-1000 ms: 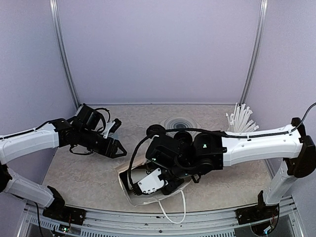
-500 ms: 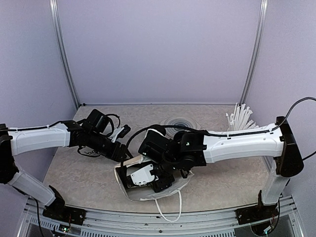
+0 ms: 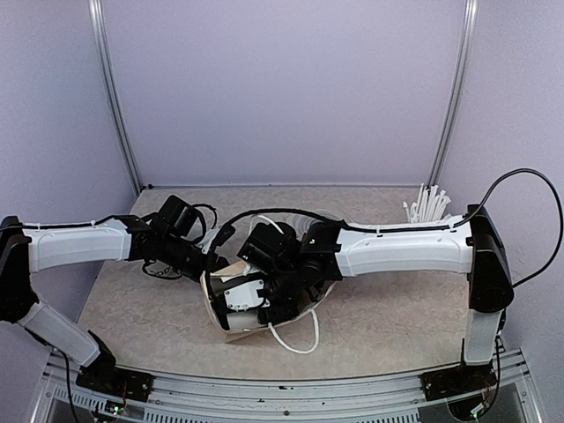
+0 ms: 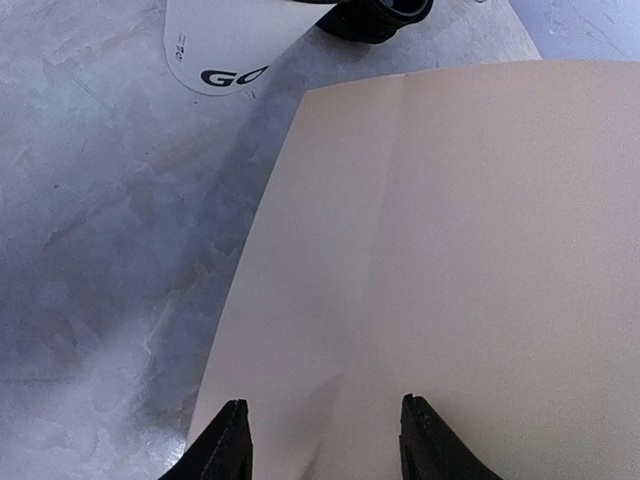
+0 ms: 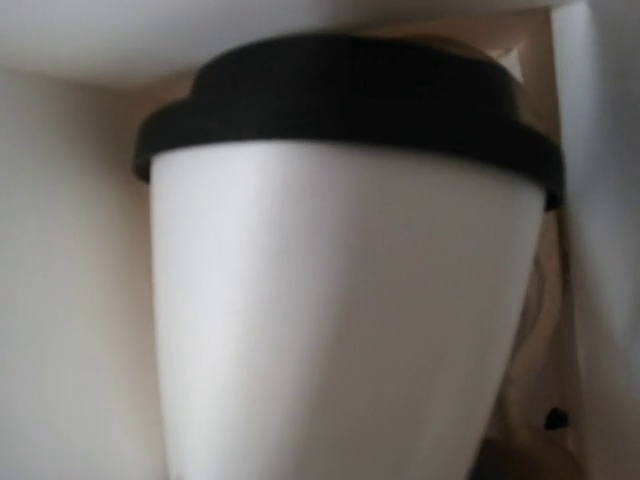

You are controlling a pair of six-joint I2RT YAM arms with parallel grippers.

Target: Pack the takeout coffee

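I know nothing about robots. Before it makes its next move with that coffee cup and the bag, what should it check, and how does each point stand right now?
1. Round black plastic lid seated on the white tapered paper cup: ok, it sits level along the visible side.
2. Cup going lid first into the cream paper bag: ok, bag walls surround the lid.
3. Cup fully inside: cannot tell, its base is out of view.
4. Left gripper holding the bag: cannot tell, its fingers stand apart at the bag's panel.
5. Right gripper holding the cup: cannot tell, its fingers are hidden.
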